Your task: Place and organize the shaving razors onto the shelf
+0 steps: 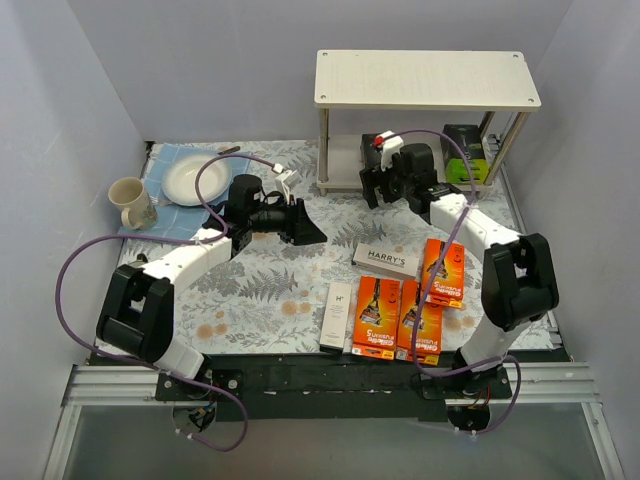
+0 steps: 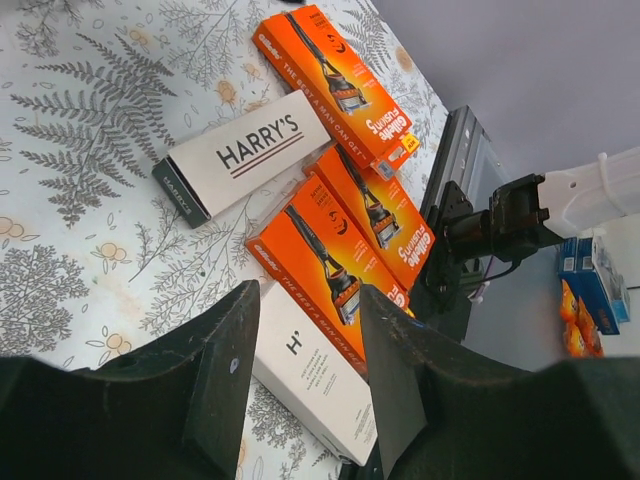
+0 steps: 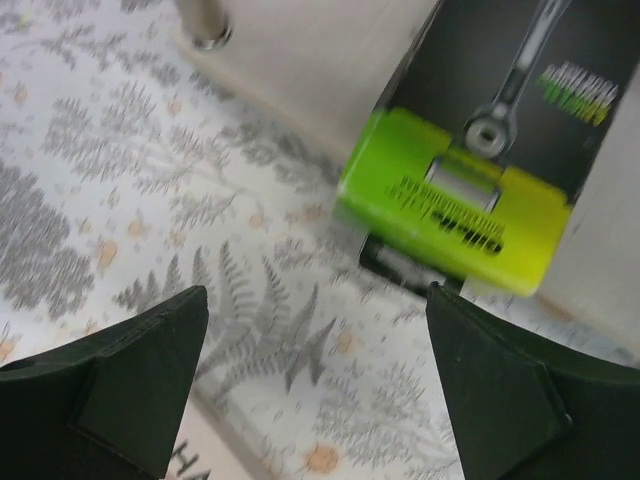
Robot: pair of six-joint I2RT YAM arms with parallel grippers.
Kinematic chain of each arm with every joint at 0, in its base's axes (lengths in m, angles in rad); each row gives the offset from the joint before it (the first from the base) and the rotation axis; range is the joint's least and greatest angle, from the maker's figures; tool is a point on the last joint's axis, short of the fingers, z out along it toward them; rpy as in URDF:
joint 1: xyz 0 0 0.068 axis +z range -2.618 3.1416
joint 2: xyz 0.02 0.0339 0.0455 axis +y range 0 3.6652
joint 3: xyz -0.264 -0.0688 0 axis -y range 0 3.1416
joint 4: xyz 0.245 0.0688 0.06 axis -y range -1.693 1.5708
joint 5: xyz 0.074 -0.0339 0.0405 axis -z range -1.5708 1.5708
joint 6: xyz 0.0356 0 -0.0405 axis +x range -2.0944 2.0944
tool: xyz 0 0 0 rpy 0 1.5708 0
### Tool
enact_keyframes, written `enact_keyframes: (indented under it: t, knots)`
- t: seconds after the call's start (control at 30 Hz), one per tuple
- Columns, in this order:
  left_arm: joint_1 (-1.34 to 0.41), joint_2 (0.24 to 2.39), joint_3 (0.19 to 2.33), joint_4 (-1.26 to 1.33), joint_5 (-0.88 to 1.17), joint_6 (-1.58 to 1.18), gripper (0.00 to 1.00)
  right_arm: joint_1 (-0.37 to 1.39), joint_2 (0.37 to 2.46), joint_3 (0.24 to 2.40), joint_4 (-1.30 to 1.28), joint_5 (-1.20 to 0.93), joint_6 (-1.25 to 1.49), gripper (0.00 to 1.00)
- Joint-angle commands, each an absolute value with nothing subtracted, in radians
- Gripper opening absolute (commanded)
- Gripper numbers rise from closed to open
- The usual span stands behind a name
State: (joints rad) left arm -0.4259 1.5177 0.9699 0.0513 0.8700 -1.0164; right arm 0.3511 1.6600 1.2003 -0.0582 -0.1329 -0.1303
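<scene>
Overhead, the shelf stood at the far side of the counter, with a black and lime box on the right end of its lower board. The right pincer hung just in front of that board's left part, but from above I could not tell how its jaws stood. The right wrist view settled it. There the right pincer was spread wide and held nothing. Beyond it a black box with a lime-green end lay on the shelf, the green end jutting past the board's edge over the counter. This was not the box at the board's right end, but another.

The left pincer hovered over mid-counter, apart from every box. Its wrist view showed the left pincer open and empty. It also showed the boxes on the counter close up: a grey Harry's box, three orange boxes and a white box just beside the nearest orange one. Only the overhead view took in the mug and the plate at the far left.
</scene>
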Motion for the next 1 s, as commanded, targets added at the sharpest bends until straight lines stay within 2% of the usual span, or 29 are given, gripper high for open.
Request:
enact_keyframes:
  t: [0.0,0.17,0.47,0.63,0.97]
  knots:
    - [-0.405,1.445,0.942,0.029,0.854,-0.989,0.44,0.376,1.774,1.359,0.074,0.122,-0.166,0.94]
    - [-0.384,1.410,0.917,0.009,0.850,-0.974,0.45,0.387,1.902,1.466,0.115,0.181,-0.164,0.87]
    - [-0.328,1.390,0.888,0.006,0.848,-0.985,0.45,0.422,2.069,1.566,0.161,0.257,-0.209,0.82]
    - [-0.322,1.396,0.882,0.012,0.845,-0.991,0.45,0.417,2.074,1.546,0.155,0.310,-0.195,0.79]
    - [-0.308,1.382,0.838,0.051,0.841,-1.025,0.46,0.301,2.063,1.497,0.121,0.318,-0.158,0.74]
